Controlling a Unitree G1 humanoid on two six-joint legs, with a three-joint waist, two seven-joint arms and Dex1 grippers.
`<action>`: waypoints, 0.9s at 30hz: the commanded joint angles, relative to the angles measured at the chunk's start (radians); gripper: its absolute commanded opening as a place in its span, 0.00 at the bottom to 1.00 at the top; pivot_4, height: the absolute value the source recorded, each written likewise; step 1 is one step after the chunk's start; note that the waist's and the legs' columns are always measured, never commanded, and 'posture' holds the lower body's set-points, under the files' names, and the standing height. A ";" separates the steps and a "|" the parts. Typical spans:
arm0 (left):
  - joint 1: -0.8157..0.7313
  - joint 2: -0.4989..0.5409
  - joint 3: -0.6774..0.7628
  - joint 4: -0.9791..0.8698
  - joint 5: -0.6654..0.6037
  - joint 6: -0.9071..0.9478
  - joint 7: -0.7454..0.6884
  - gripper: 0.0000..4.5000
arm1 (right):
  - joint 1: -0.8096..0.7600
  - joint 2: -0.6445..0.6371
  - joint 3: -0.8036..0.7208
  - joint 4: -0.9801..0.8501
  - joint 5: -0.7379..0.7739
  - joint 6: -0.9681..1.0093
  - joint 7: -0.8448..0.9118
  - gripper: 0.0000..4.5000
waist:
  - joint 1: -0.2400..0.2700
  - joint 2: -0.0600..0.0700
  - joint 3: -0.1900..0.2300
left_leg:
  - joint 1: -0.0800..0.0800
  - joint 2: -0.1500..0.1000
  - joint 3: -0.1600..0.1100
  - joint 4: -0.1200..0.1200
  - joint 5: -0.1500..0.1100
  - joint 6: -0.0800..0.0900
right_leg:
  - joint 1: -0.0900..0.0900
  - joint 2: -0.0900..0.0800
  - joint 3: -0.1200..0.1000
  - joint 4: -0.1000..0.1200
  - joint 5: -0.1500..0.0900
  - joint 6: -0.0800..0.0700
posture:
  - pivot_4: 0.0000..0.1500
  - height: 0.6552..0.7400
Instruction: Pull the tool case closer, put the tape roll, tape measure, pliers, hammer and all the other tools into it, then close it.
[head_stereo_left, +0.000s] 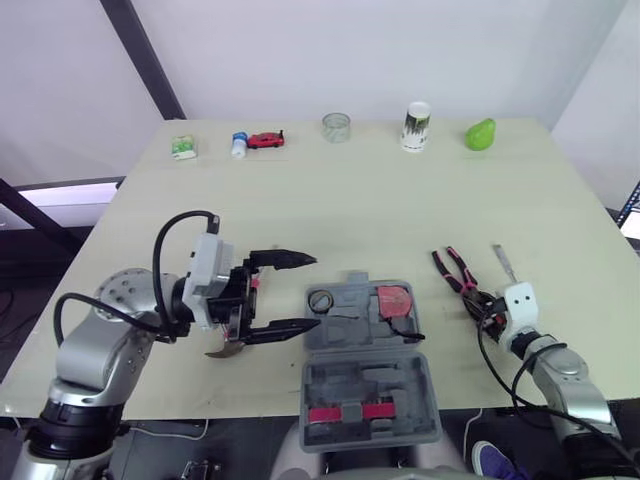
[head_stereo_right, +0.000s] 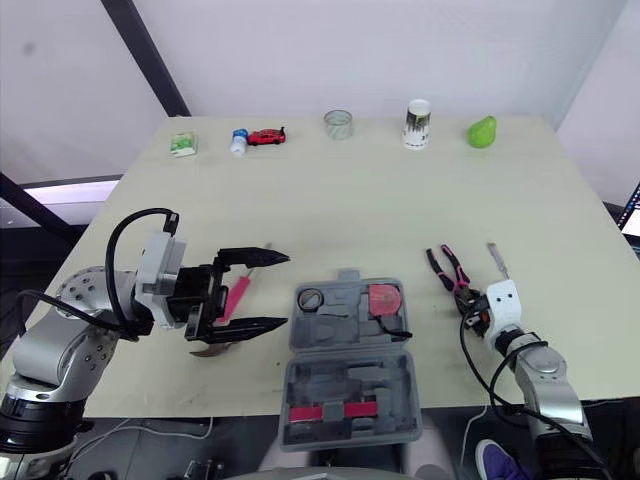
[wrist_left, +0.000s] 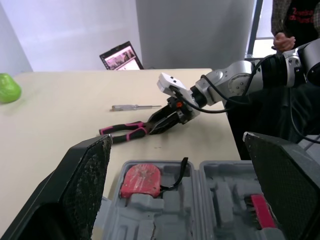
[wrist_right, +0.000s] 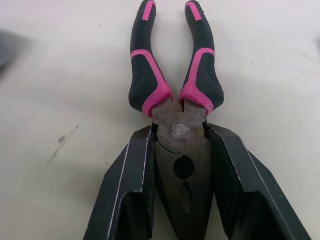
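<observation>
- Tool case (head_stereo_left: 420, 385): grey moulded plastic, lying open at the near edge of the table (head_stereo_left: 350, 200); a red tape measure (head_stereo_left: 395, 300) sits in one recess.
- Right gripper (wrist_right: 179, 135): fingers pinch the bare metal head of the pliers (wrist_right: 202, 75), which have pink-and-black handles and lie right of the case.
- Left gripper (head_stereo_left: 316, 292): fingers spread wide above the pink-handled hammer (head_stereo_right: 238, 293), left of the case.

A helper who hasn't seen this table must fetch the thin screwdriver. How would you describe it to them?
On the tan table, look right of the open grey tool case, where the right gripper clamps the pink-handled pliers. Just past the pliers, away from the case, lies the screwdriver: one thin, pale, straight rod, with no pink.
</observation>
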 joint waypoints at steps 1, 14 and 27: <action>0.011 -0.003 0.031 -0.009 -0.033 0.000 -0.001 1.00 | -0.019 -0.159 -0.005 -0.164 0.046 0.018 0.196 0.22 | 0.000 0.000 0.001 | 0.000 0.000 0.000 0.000 0.000 0.000 | 0.000 0.000 0.000 0.000 0.000 0.000 | 1.00 1.00; 0.040 0.071 0.066 0.136 -0.003 -0.056 -0.158 1.00 | -0.237 -0.351 0.272 -0.499 0.054 0.219 0.516 0.22 | 0.000 0.003 0.009 | -0.001 0.001 -0.001 0.001 0.000 0.000 | -0.001 0.002 -0.001 0.000 0.000 0.000 | 1.00 1.00; 0.096 0.170 0.135 0.300 0.035 -0.158 -0.333 1.00 | -0.512 -0.269 0.647 -0.496 -0.190 0.435 0.548 0.22 | 0.000 -0.001 0.012 | -0.002 0.001 -0.002 0.003 0.000 0.000 | -0.001 0.000 -0.003 0.000 0.000 0.000 | 1.00 1.00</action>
